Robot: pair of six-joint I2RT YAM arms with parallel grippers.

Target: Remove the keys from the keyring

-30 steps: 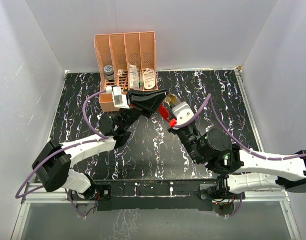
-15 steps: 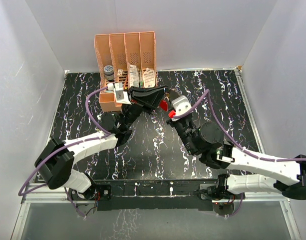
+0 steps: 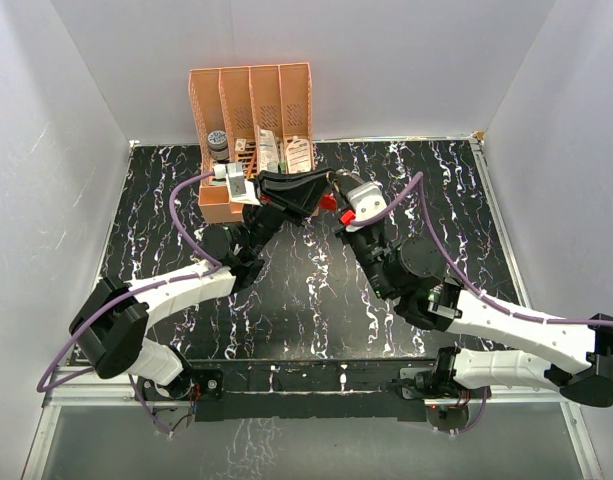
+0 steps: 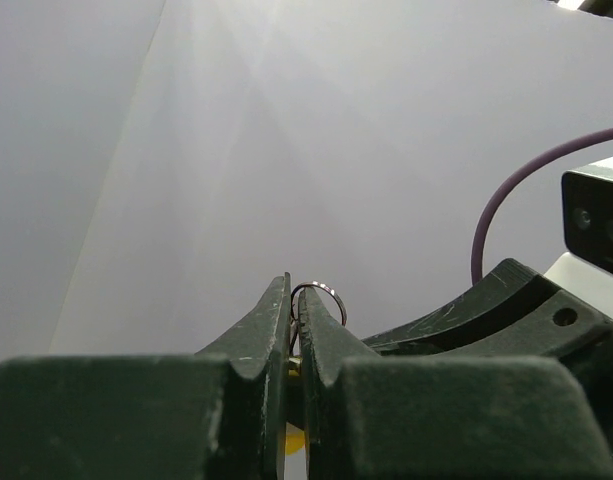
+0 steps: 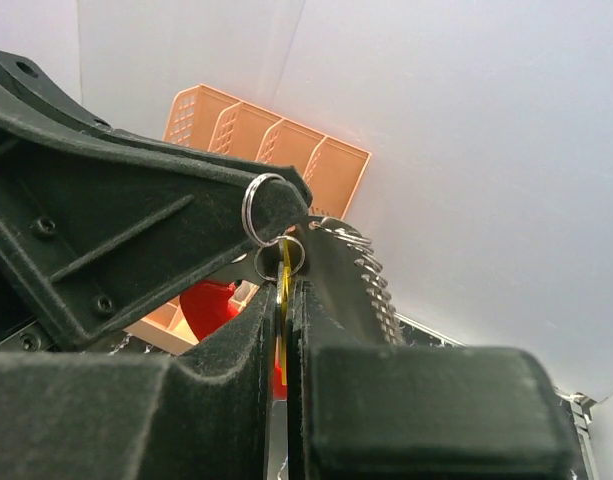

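Both grippers meet in mid-air in front of the rack. My left gripper [image 3: 328, 184] [image 4: 294, 300] is shut on the keyring [image 4: 321, 293], whose thin wire loop pokes out above the fingertips. A speck of yellow shows low between the jaws. In the right wrist view the keyring [image 5: 262, 208] sits at the left gripper's dark fingertip, with a smaller loop [image 5: 279, 258] under it. My right gripper [image 3: 339, 194] [image 5: 286, 292] is shut on a thin yellowish key [image 5: 285, 285] hanging from that loop. The red tag [image 3: 329, 204] [image 5: 210, 306] dangles below, mostly hidden.
An orange slotted rack [image 3: 252, 110] [image 5: 271, 140] with small bottles and packets stands at the table's back, just behind the grippers. White walls close in three sides. A silvery toothed piece [image 5: 374, 280] lies beside my right fingers. Purple cables [image 3: 181, 215] loop off both wrists.
My right gripper has moved toward the rack while my left has barely moved, both still closed on ring and key. The red tag now shows less beneath them.
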